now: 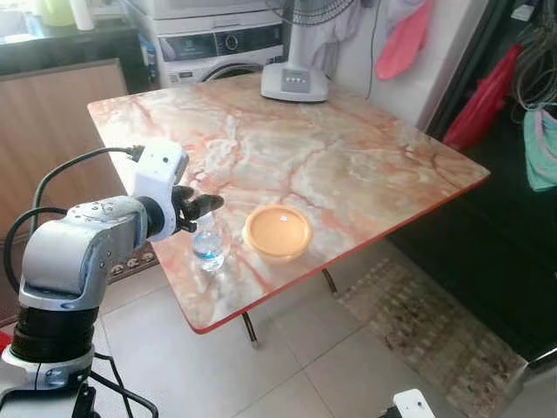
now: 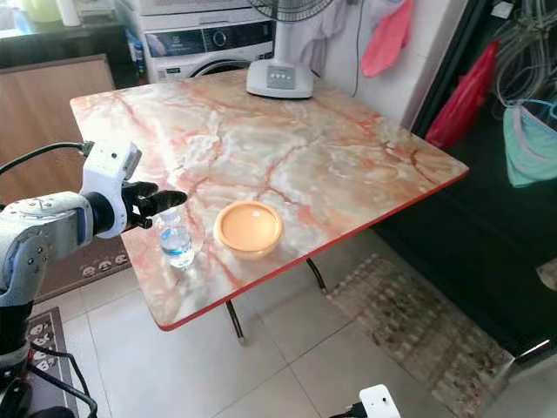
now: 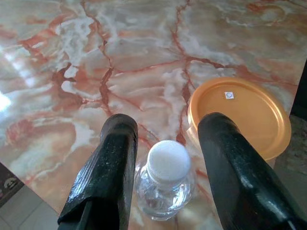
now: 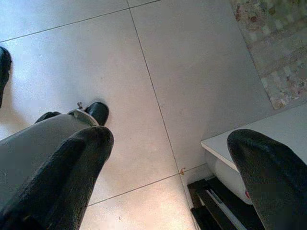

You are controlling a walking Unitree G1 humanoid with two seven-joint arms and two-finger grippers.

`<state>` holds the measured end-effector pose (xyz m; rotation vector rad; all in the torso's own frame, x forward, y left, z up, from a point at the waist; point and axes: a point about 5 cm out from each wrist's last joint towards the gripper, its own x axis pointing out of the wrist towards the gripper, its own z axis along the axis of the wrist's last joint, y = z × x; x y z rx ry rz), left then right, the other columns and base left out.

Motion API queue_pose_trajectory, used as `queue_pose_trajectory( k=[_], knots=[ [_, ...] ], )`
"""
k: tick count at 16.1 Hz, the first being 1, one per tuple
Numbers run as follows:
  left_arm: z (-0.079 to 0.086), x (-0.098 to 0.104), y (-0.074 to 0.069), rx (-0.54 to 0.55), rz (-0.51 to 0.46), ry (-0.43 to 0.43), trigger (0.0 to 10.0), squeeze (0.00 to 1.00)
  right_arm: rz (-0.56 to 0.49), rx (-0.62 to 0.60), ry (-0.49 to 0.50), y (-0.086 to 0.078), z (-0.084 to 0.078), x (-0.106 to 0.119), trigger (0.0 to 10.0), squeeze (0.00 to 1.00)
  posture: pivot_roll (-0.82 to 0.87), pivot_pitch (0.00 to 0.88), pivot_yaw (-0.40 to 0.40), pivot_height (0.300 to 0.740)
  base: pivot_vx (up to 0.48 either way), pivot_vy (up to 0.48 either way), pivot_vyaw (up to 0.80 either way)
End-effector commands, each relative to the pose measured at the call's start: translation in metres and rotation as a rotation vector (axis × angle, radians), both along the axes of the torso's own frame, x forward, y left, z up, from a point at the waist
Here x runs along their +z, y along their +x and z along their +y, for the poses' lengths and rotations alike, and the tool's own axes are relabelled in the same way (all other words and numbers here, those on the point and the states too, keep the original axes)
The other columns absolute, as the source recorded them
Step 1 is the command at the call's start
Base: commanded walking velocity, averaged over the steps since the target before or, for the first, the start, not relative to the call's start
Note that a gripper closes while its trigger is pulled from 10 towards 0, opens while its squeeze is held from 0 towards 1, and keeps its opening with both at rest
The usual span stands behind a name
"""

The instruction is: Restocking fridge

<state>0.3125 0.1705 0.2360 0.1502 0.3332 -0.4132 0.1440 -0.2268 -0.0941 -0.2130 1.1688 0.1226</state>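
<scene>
Bottle [image 1: 209,246] stands upright near the front edge of the table [image 1: 365,165], just beside an orange bowl [image 1: 278,232], w/ the left gripper [image 3: 168,182] hanging right over its white cap [image 3: 168,160]. Fingers are spread wide, one either side of the cap, not touching it and holding nothing yet. Right gripper [image 4: 168,187] hangs idle by the floor, fingers apart & empty, tile below.

Risks, as I judge them:
- Bottle is small, light, w/ a blue label. A finger clipping it on the way down could tip it, and it's close enough to the table edge to roll off.
- Thin clear plastic w/ a rounded shoulder: a pinch too high on the taper may squirt it out; too hard and it likely crumples.
- Bowl sits close to one finger; a wide approach could nudge it toward the edge.
- Glossy top probably gives little friction, so a pushed bottle would slide rather than stay.

Textures: table is polished marble-look w/ red-orange veins & red rim. Bowl is smooth, round, shallow, looks plastic. Cap is ribbed, white. Fingers are shiny black, long, rounded at the tips.
</scene>
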Motion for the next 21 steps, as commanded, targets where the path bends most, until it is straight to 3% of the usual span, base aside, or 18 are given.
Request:
queue_pose_trajectory(
  k=[1,6,7,8,16,21],
  knots=[
    [-0.001,0.007,0.003,0.004,-0.022,-0.018,10.0,1.00,0.002,0.000,-0.009,0.001,-0.004,0.001,10.0,0.00,0.21,0.000,-0.105,0.740,0.000,0.000,0.00],
    [0.000,0.009,0.010,0.015,-0.008,-0.077,10.0,1.00,0.006,-0.001,-0.007,0.000,-0.004,0.001,10.0,0.00,0.20,0.000,-0.105,0.740,0.000,0.000,0.00],
    [0.001,0.009,0.012,0.018,-0.004,-0.083,10.0,0.27,0.006,-0.003,-0.007,0.000,-0.004,0.001,10.0,0.00,0.20,0.000,-0.105,0.740,0.000,0.000,0.00],
    [0.002,0.008,0.014,0.021,0.003,-0.084,10.0,0.00,0.006,-0.004,-0.005,0.000,-0.004,0.001,10.0,0.00,0.20,0.000,-0.101,0.740,0.000,0.000,0.00],
    [-0.003,-0.006,0.014,-0.003,0.068,-0.080,10.0,0.00,0.009,-0.002,-0.005,0.000,-0.004,0.001,10.0,0.00,0.20,0.000,-0.099,0.740,0.000,0.000,0.00],
    [-0.001,-0.017,0.012,-0.004,0.093,-0.014,10.0,0.00,0.009,-0.003,-0.003,0.000,-0.003,0.001,10.0,0.00,0.20,0.000,-0.094,0.740,0.000,0.000,0.00]
  ],
)
